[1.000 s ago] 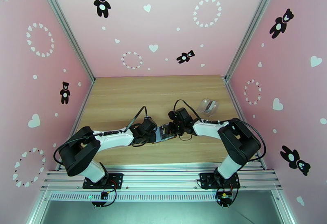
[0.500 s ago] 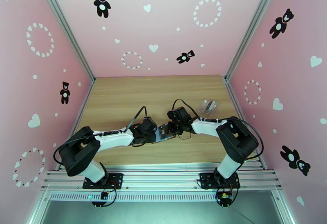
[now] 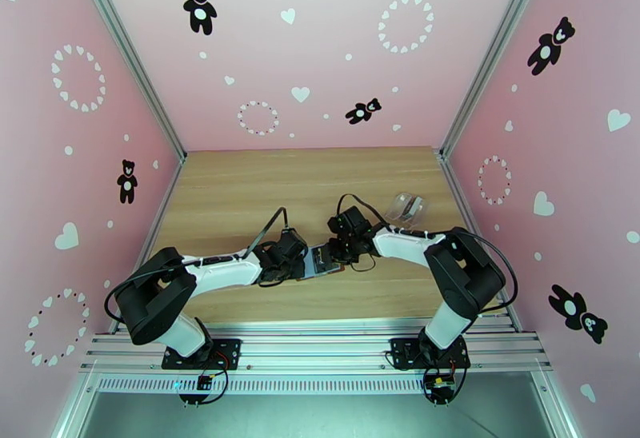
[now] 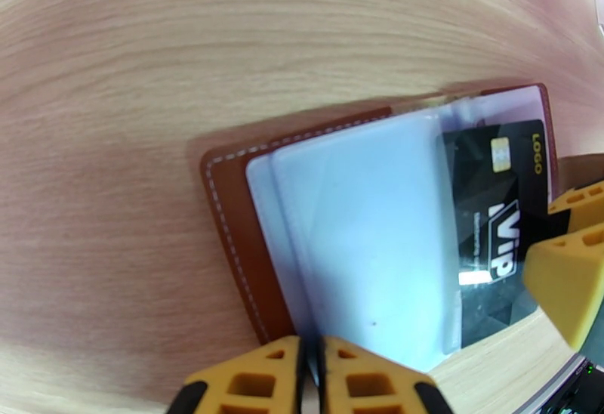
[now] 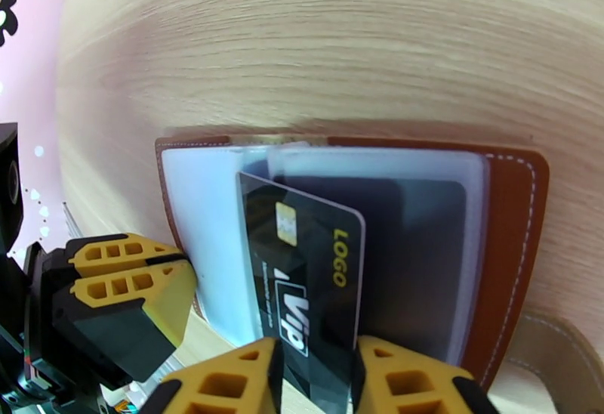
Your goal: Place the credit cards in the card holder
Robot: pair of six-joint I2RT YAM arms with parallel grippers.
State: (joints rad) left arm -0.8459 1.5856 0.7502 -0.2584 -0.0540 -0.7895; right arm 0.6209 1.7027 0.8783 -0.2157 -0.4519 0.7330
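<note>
1. Pink walls (image 3: 320, 48) with black bears and white hearts enclose a pale wooden bench (image 3: 240, 192).
2. Card holder (image 4: 226, 219): brown, white-stitched, lying open at mid-bench between the two pincers, its frosted pocket leaves exposed.
3. Left pincer (image 4: 309, 378): fingers pressed together, pinching the near edge of a clear pocket leaf of the card holder.
4. Credit card (image 5: 309, 287): black, gold chip, "VIP" and "LOGO" lettering. It is tilted, with its far end among the pocket leaves and its near end sticking out.
5. Right pincer (image 5: 317, 378): fingers parted, one on each side of that card's near end; contact cannot be told.
6. Second dark card (image 5: 415, 257): seated inside a frosted pocket.
7. Clear plastic case (image 3: 406, 208): on the bench beyond the right arm, apart from the card holder.
</note>
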